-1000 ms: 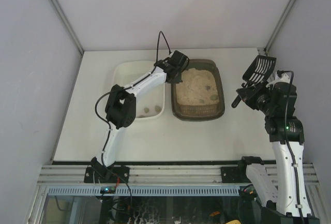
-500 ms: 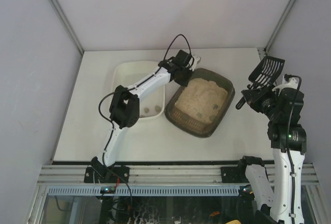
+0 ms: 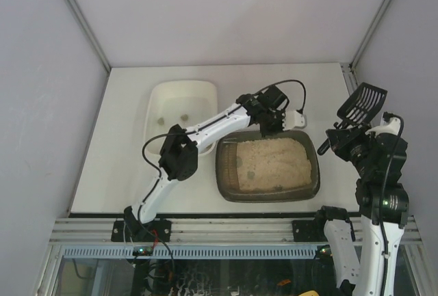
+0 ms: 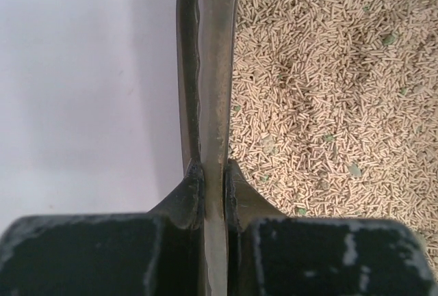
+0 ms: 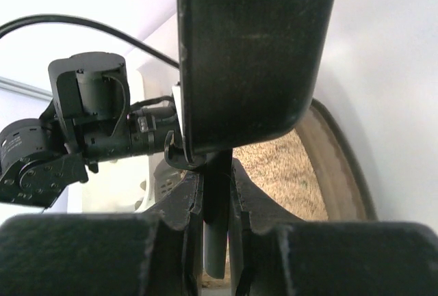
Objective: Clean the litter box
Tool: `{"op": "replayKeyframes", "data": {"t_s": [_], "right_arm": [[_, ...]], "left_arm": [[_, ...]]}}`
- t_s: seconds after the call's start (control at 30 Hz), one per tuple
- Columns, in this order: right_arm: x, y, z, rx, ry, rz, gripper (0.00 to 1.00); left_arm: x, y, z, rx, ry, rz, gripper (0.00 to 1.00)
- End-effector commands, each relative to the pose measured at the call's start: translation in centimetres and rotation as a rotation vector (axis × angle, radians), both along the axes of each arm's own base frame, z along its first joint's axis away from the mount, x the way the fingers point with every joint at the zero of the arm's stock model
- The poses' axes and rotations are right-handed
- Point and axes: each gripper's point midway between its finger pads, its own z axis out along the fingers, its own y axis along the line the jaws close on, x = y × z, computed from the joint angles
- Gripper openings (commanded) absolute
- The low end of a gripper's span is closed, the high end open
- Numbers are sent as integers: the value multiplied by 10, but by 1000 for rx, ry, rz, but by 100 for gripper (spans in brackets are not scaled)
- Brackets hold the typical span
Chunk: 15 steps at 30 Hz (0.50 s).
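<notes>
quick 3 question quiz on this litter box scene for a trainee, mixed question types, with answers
1. True or false: the left gripper is clamped on the rim of the litter box.
2. What is the right gripper holding?
A. a black slotted scoop
B. a brush
C. nothing
3. Fill in (dark or white): the beige litter lies in the ____ tray, not in the white tray.

Key: 1 true; 2 A; 3 dark
</notes>
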Motion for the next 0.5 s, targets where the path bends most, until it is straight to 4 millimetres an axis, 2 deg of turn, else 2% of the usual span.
{"op": "replayKeyframes", "data": {"t_s": [0.0, 0.13, 0.47], "right_arm": [[-11, -13, 1, -71, -5, -59, 0], [-20, -22, 1, -110, 4, -99, 0], [-33, -36, -4, -153, 29, -177, 0]], "left_arm": [[-4, -32, 75, -125, -254, -316, 0], [-5, -44, 79, -134, -334, -410, 0], [-7, -59, 68, -109, -512, -717, 0]]}}
